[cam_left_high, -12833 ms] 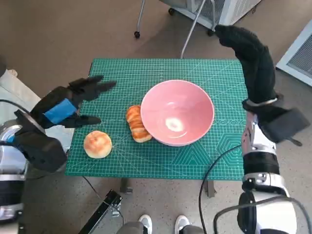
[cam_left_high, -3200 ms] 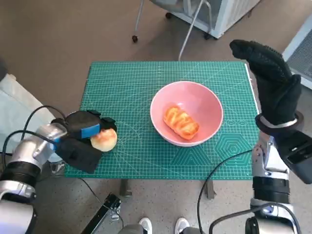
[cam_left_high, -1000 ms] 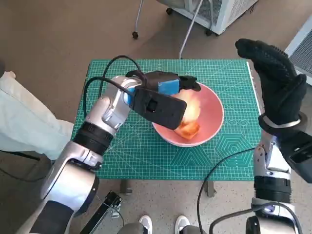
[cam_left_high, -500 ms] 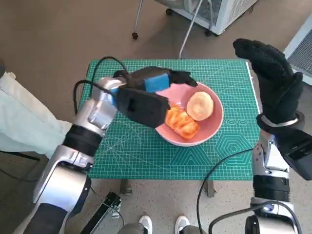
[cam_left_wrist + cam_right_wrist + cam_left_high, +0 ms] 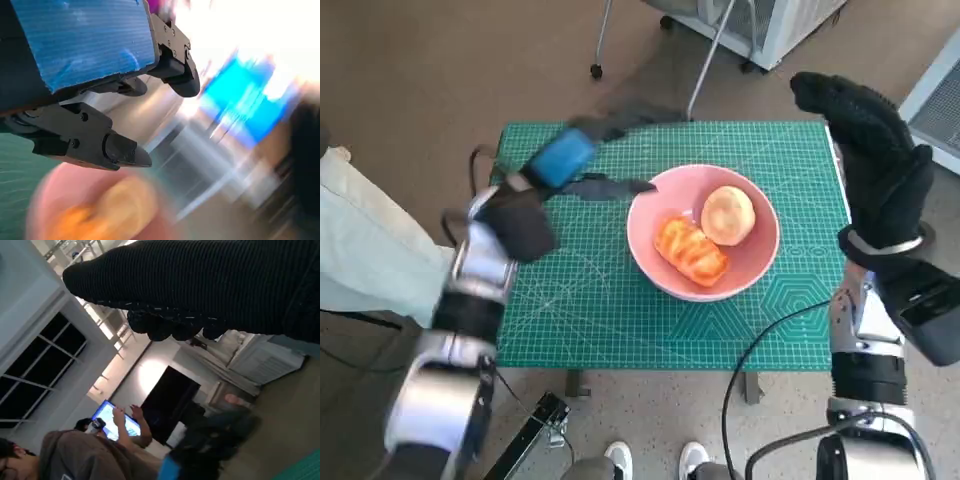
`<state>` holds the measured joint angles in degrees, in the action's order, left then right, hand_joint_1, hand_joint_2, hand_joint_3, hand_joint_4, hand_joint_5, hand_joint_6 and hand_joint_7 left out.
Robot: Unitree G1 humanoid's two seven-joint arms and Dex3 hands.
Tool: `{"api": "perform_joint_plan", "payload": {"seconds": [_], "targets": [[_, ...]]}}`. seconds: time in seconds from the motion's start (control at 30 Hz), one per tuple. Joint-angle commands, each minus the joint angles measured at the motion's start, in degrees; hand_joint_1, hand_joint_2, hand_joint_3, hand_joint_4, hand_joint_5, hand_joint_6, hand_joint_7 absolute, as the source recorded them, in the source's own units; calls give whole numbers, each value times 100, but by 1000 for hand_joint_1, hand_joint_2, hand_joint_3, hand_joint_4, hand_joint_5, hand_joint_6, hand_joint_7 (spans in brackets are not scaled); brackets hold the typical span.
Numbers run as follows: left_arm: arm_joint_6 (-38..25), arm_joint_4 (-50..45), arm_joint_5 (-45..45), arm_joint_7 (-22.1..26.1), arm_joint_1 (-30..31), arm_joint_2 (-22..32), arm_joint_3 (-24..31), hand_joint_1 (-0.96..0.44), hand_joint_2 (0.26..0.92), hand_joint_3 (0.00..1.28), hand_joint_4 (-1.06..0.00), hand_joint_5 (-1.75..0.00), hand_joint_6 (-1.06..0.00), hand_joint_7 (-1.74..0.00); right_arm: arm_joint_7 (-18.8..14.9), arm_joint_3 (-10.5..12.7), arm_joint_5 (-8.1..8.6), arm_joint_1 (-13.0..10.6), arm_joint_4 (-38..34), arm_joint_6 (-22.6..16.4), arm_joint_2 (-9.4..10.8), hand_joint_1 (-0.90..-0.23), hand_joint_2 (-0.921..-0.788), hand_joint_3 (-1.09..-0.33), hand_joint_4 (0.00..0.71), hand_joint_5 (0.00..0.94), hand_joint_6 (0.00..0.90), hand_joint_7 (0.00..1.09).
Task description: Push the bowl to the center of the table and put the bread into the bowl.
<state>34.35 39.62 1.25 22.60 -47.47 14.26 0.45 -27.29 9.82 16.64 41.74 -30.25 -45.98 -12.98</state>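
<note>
The pink bowl [image 5: 755,262] sits near the middle of the green mat [image 5: 590,300]. Inside it lie a glazed long bread [image 5: 691,250] and a round bun [image 5: 728,214], side by side. My left hand [image 5: 582,152], blurred by motion, is above the mat's far left part, off the bowl, with fingers apart and nothing in them. The left wrist view shows its black fingers [image 5: 125,150] over a blurred bowl [image 5: 60,200] and breads. My right hand [image 5: 865,150] in the black glove is raised beside the mat's right edge, holding nothing.
A chair's metal legs [image 5: 705,60] and a white unit [image 5: 790,20] stand beyond the table's far edge. A pale cloth [image 5: 360,250] lies left of the table. A cable [image 5: 760,350] runs over the front right corner. A person [image 5: 90,455] sits by a screen in the right wrist view.
The round bun was carried from the mat's left side into the bowl and let go. My left hand has since pulled back leftward, away from the bowl. The right hand hardly moved.
</note>
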Motion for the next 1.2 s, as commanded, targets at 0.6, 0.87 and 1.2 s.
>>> {"api": "perform_joint_plan", "payload": {"seconds": [0.6,0.87,1.2], "targets": [[410,-1599,658,-806,1758,-628,553,-313,921,136,-373,-1,-237,-386,257,-189,-196,-27,-20,-63,414,-647,-921,-736,219,39,-1,594],[526,-1646,451,-1053,1767,-680,524,-348,921,156,-352,0,-251,-313,316,-265,-374,45,-122,-112,426,-639,-921,-745,220,39,-1,595],[330,-1938,502,-1084,1776,-674,466,-364,921,161,-335,0,-260,-292,437,-379,-606,7,13,-84,433,-634,-921,-778,212,35,-1,578]]}}
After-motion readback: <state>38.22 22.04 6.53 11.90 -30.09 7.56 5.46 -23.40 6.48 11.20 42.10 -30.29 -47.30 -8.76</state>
